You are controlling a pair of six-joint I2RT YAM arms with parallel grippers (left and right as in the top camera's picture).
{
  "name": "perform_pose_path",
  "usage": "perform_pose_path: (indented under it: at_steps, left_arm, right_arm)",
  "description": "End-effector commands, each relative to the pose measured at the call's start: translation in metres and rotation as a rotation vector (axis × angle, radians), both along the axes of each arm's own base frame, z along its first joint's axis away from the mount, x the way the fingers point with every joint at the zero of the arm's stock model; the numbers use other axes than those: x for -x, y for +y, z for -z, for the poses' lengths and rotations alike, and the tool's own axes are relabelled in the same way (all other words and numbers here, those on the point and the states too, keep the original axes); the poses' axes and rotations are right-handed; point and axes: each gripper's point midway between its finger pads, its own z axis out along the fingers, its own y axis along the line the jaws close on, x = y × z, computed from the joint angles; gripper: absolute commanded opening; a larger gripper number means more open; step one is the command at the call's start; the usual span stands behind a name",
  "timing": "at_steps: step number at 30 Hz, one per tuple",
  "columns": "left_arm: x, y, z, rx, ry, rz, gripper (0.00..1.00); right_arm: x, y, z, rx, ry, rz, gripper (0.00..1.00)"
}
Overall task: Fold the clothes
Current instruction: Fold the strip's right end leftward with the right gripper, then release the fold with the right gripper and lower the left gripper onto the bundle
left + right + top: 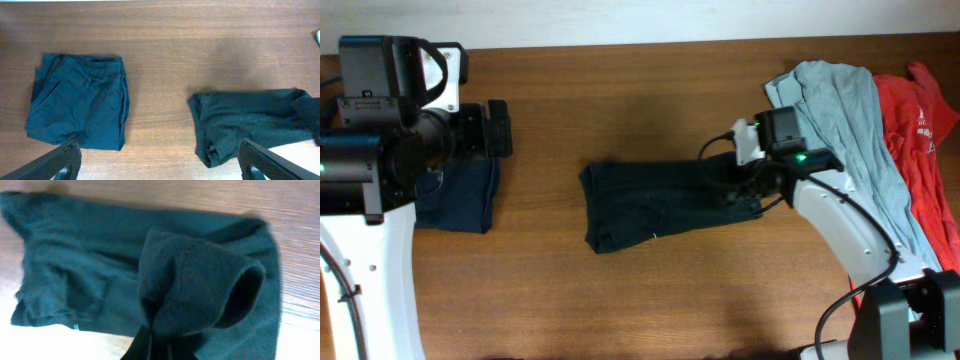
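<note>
- A bunched, raised fold of the black garment (200, 290) is being pinched by the right gripper (151, 339). Its jaws are being pressed almost together on the cloth at the bottom edge of the right wrist view.
- The rest of that garment is lying near the middle of the table (620, 90). It is being stretched out as a rumpled strip running leftward from the gripper, with its left end folded over on itself.
- The left gripper (159, 150) is being held above the left part of the table. Its jaws are being held spread wide with nothing between them, and bare wood and parts of the two dark garments are being framed there.
- A folded navy garment (75, 107) is lying flat at the left side of the table, well apart from the black one. It is being partly hidden under the left gripper in the overhead view.
- Farthest off, at the right edge, a pale blue-grey garment (845, 110) and a red garment (920, 130) are lying loose and unfolded. They are touching, with the blue-grey one being draped over the red one's edge.
</note>
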Motion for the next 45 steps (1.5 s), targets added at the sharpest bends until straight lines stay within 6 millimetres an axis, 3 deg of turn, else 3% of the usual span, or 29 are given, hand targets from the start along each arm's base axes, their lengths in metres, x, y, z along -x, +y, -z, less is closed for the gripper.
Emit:
perform_pose_path:
  at_steps: [1, 3, 7, 8, 14, 19, 25, 30, 35, 45]
  left_arm:
    - [0.0, 0.004, -0.005, -0.012, -0.017, -0.009, 0.99]
    - [0.0, 0.004, -0.005, -0.012, -0.017, -0.009, 0.99]
    - [0.0, 0.004, -0.005, -0.011, -0.017, -0.01, 0.99]
    - [0.0, 0.004, -0.005, -0.011, -0.017, -0.01, 0.99]
    - [0.0, 0.004, -0.005, -0.012, -0.017, -0.009, 0.99]
    - [0.0, 0.004, -0.005, -0.012, -0.017, -0.009, 0.99]
    - [0.0, 0.004, -0.005, -0.012, -0.017, -0.009, 0.99]
    - [0.0, 0.004, -0.005, -0.012, -0.017, -0.009, 0.99]
    - [0.0, 0.004, -0.005, -0.012, -0.017, -0.009, 0.99]
    - [0.0, 0.003, -0.006, -0.006, -0.021, -0.006, 0.99]
  right_arm:
    - [0.005, 0.024, 0.011, -0.013, 0.034, -0.04, 0.06]
    - [0.009, 0.036, 0.017, -0.022, 0.058, -0.048, 0.16]
    - [0.011, 0.054, 0.016, -0.031, 0.036, -0.093, 0.25]
    - [0.007, 0.057, 0.014, -0.037, 0.018, -0.097, 0.33]
    - [-0.006, 0.084, -0.007, -0.185, -0.061, -0.155, 0.36]
    - [-0.006, 0.086, -0.008, -0.202, -0.062, -0.159, 0.37]
    - [0.0, 0.068, 0.006, -0.11, -0.006, -0.083, 0.41]
    - [0.021, 0.063, 0.017, -0.063, 0.084, -0.087, 0.46]
    - [0.02, 0.018, 0.031, 0.142, 0.098, 0.02, 0.5]
    - [0.004, -0.039, 0.031, 0.098, 0.145, 0.265, 0.58]
